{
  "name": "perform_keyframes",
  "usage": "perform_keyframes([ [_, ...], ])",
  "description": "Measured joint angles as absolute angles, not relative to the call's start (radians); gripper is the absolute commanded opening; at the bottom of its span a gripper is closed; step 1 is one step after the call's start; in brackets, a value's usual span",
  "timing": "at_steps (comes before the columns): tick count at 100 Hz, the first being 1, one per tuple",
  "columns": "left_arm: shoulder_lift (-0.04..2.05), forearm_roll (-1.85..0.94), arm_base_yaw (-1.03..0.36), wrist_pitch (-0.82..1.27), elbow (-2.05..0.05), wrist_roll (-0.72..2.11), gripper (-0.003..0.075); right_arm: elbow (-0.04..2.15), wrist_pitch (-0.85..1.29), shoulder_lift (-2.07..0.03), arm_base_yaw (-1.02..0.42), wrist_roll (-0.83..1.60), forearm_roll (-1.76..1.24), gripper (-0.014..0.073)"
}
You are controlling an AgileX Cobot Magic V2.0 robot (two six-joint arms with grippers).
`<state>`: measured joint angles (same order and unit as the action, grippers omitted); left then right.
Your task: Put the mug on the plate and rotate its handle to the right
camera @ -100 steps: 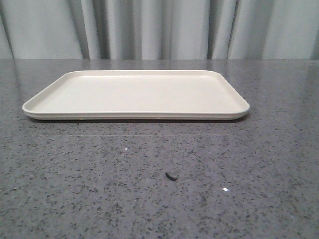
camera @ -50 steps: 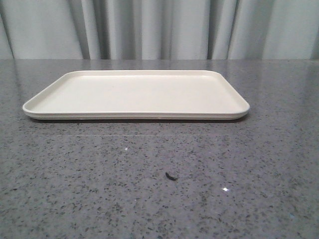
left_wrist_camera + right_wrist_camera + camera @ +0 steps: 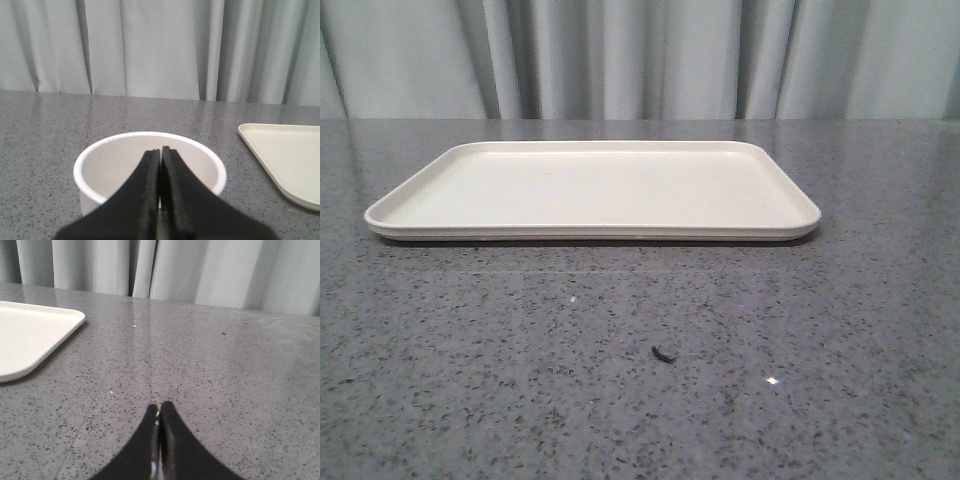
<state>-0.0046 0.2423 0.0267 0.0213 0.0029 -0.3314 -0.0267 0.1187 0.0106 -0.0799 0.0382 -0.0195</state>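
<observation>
Nothing is done yet: the plate (image 3: 592, 190) lies bare on the counter (image 3: 640, 380). My left fingers (image 3: 160, 152), pressed together and empty, hover over the mug (image 3: 150, 172); the plate sits at its two o'clock. My right fingers (image 3: 160, 410) are closed, empty.

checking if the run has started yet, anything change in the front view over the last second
Nothing visibly changed. The plate sits in the same spot on the table, bare, and the small dark speck in front of it has not moved. No arm or mug has entered the front view.
</observation>
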Motion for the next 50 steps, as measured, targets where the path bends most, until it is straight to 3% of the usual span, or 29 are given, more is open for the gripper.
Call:
perform_keyframes([
  [50, -0.005, 0.242, 0.027, -0.122, 0.003, -0.331, -0.0019, -0.027, 0.072, 0.011, -0.08, 0.038, -0.02, -0.0061],
])
